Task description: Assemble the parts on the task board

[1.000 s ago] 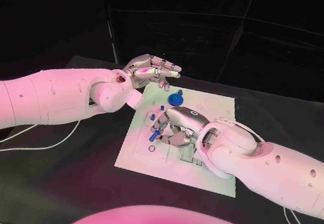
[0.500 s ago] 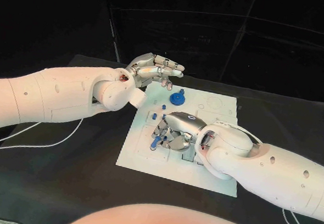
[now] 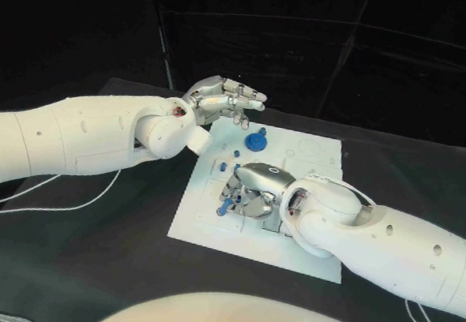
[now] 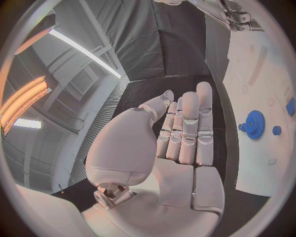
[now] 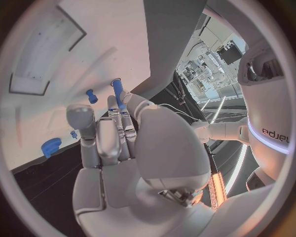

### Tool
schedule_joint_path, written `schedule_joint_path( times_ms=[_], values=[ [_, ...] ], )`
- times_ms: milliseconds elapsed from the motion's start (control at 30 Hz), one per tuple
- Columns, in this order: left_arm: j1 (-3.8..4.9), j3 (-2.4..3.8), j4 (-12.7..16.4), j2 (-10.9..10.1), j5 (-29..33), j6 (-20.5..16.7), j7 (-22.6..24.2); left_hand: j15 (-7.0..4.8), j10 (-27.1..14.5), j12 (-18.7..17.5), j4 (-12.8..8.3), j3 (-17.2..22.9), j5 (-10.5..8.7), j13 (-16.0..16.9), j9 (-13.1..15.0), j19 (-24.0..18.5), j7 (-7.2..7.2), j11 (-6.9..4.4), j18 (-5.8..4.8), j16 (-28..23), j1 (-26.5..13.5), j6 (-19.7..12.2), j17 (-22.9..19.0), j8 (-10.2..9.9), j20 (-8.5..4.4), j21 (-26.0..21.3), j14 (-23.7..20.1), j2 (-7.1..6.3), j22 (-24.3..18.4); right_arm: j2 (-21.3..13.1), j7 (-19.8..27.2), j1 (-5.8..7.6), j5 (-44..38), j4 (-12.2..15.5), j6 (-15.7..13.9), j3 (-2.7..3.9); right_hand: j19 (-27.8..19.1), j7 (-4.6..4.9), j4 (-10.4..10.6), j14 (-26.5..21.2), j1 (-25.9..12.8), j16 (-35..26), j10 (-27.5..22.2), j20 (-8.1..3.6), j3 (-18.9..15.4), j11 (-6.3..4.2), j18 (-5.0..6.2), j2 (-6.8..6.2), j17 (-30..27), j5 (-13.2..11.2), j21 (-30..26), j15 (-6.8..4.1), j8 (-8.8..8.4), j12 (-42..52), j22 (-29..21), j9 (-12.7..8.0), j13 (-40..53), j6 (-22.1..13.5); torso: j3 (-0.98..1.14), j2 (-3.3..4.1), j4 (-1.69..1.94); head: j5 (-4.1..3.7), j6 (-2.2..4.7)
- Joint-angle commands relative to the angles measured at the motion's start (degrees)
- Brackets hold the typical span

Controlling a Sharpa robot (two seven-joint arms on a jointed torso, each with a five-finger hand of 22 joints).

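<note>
The task board is a white rectangular plate lying flat on the black table, marked with faint outlines and shallow recesses. The right hand hovers low over its middle, fingers curled around a slim blue peg that it pinches; the peg's lower end sticks out below the fingers, toward the board's near-left part. In the right wrist view the same blue peg runs along the fingertips, and just beyond them a small blue pin stands on the board. A blue gear with a raised hub sits on the board's far part, between the two hands, with a small blue stud nearer the right hand.

The left hand hangs above the table just past the board's far-left corner, holding nothing, its fingers extended side by side and lightly bent. From its wrist view the gear lies beside the fingers.

The right hand covers the board's centre, so whatever lies under its palm cannot be made out; whether the peg touches the board is unclear.
</note>
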Motion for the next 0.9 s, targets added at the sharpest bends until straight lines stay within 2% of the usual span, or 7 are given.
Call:
schedule_joint_path(
  times_ms=[33, 100, 333, 667, 767, 900],
  values=[
    [0.1, 0.05, 0.05, -0.02, -0.04, 0.64, 0.57, -0.11, -0.38, 0.12, 0.06, -0.29, 0.0, -0.01, -0.03, -0.31, 0.04, 0.04, 0.79, 0.21, 0.03, -0.29, -0.08, 0.29, 0.17, -0.26, -0.4, 0.64, -0.08, 0.27, -0.87, 0.03, -1.18, -0.15, 0.41, -0.02, 0.16, 0.34, 0.08, 0.94, -0.04, 0.23, 0.15, 0.18, 0.41, 0.08, 0.08, -0.29, -0.09, 0.2, 0.11, -0.21, -0.06, -0.22, -0.09, -0.01, 0.06, 0.06, 0.01, -0.03, 0.0, 0.04, 0.02],
    [0.1, 0.05, 0.07, -0.06, -0.04, 0.64, 0.56, -0.11, -0.38, 0.12, 0.06, -0.29, 0.0, -0.01, -0.03, -0.31, 0.04, 0.04, 0.79, 0.21, 0.03, -0.29, -0.08, 0.29, 0.17, -0.26, -0.4, 0.64, -0.08, 0.43, -1.08, 0.01, -1.42, -0.26, 0.33, -0.16, 0.13, 0.35, 0.1, 0.93, -0.11, 0.21, 0.14, 0.18, 0.45, 0.09, 0.09, -0.27, -0.14, 0.19, 0.09, -0.21, -0.07, -0.26, -0.13, -0.01, 0.06, 0.05, -0.01, -0.03, -0.08, 0.05, 0.08],
    [0.1, 0.05, 0.18, -0.1, -0.04, 0.7, 0.52, -0.11, -0.38, 0.12, 0.06, -0.29, 0.0, -0.01, -0.03, -0.31, 0.04, 0.04, 0.79, 0.21, 0.03, -0.29, -0.08, 0.29, 0.17, -0.26, -0.4, 0.64, -0.08, 1.02, -1.7, -0.1, -2.68, -0.66, 0.22, -0.9, 0.11, 0.35, 0.12, 0.93, -0.18, 0.23, 0.13, 0.2, 0.52, 0.09, 0.09, -0.21, -0.1, 0.17, 0.08, -0.2, -0.1, -0.33, -0.14, -0.01, 0.06, 0.04, -0.03, 0.0, 0.0, 0.11, -0.03],
    [0.11, 0.06, 0.26, -0.2, -0.04, 0.69, 0.51, -0.11, -0.38, 0.12, 0.06, -0.29, 0.0, -0.01, -0.03, -0.31, 0.04, 0.04, 0.79, 0.21, 0.03, -0.29, -0.08, 0.29, 0.17, -0.26, -0.4, 0.64, -0.08, 1.56, -2.2, -0.4, -4.23, -0.81, 0.24, -1.14, 0.04, 0.33, 0.1, 0.91, -0.21, 0.18, 0.13, 0.21, 0.63, 0.08, 0.11, -0.16, -0.22, 0.15, 0.02, -0.19, -0.13, -0.4, -0.26, -0.02, 0.06, 0.03, 0.02, -0.04, 0.03, 0.18, 0.02],
    [0.11, 0.06, 0.28, -0.22, -0.04, 0.69, 0.51, -0.11, -0.38, 0.12, 0.06, -0.29, 0.0, -0.01, -0.03, -0.31, 0.04, 0.04, 0.79, 0.21, 0.03, -0.29, -0.08, 0.29, 0.17, -0.26, -0.4, 0.64, -0.08, 1.74, -1.97, -0.46, -4.37, -0.8, 0.22, -1.17, -0.09, 0.5, 0.09, 0.88, -0.82, 0.19, -0.16, 0.28, 0.6, 0.23, 0.13, -0.68, -0.25, 0.21, -0.03, -0.09, -0.45, -0.86, -0.35, -0.1, 0.02, -0.41, 0.03, -0.04, 0.01, 0.21, 0.0],
    [0.11, 0.06, 0.29, -0.23, -0.04, 0.72, 0.5, -0.11, -0.38, 0.12, 0.06, -0.29, 0.0, -0.01, -0.03, -0.31, 0.04, 0.04, 0.79, 0.21, 0.03, -0.29, -0.08, 0.29, 0.17, -0.26, -0.4, 0.64, -0.08, 1.91, -1.72, -0.5, -4.45, -0.78, 0.02, -1.19, -0.45, 1.29, 0.81, 0.86, -2.96, 0.34, -2.61, 0.77, -0.13, 1.16, 0.1, -2.14, -0.09, 0.88, -0.28, 0.62, -1.18, -2.57, -0.75, -0.28, -0.26, -2.25, 0.02, -0.03, 0.0, 0.24, 0.01]
  ],
)
